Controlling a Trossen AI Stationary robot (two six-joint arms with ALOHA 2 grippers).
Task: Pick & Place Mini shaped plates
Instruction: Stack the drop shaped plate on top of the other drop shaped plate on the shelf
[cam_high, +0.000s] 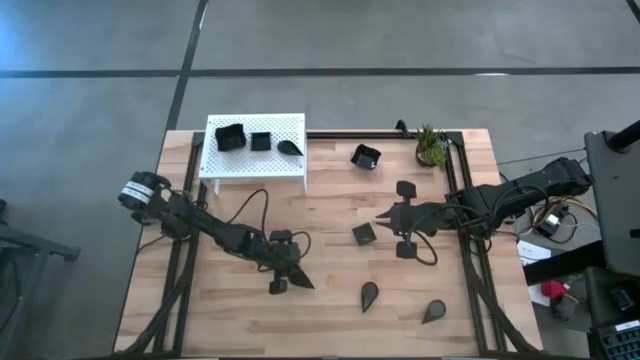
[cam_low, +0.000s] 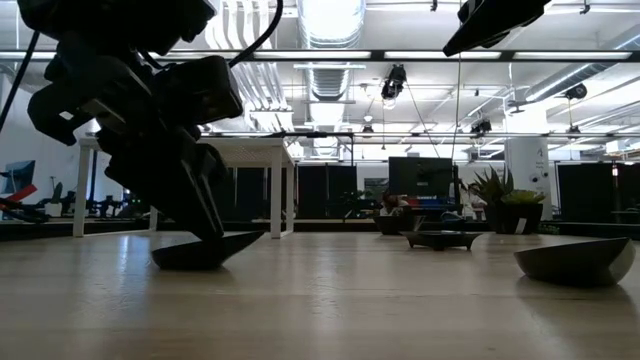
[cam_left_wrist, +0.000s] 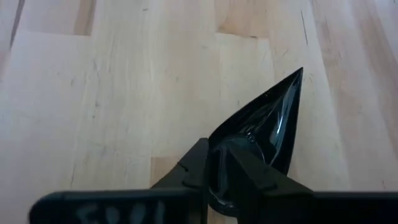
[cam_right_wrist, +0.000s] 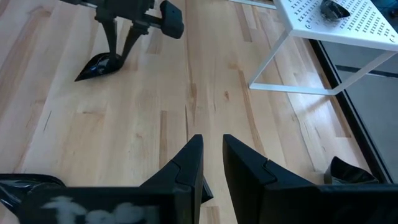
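The pale wooden plank counter (cam_high: 330, 250) stands on grey floor. Left claw (cam_high: 291, 277) straddles the rim of a glossy black teardrop plate (cam_left_wrist: 267, 124) near-left, resting on bare wood; right claw (cam_high: 385, 216), mid-counter, stands slightly spread.

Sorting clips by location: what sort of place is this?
Probably a robotics lab or open workshop: a wooden bench with two arms, exposed ceiling ducts, and monitors beyond.

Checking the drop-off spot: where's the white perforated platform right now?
In the high view the white perforated platform stands at the table's far left, carrying three glossy black mini plates, with a square black dish on the wood to its right.
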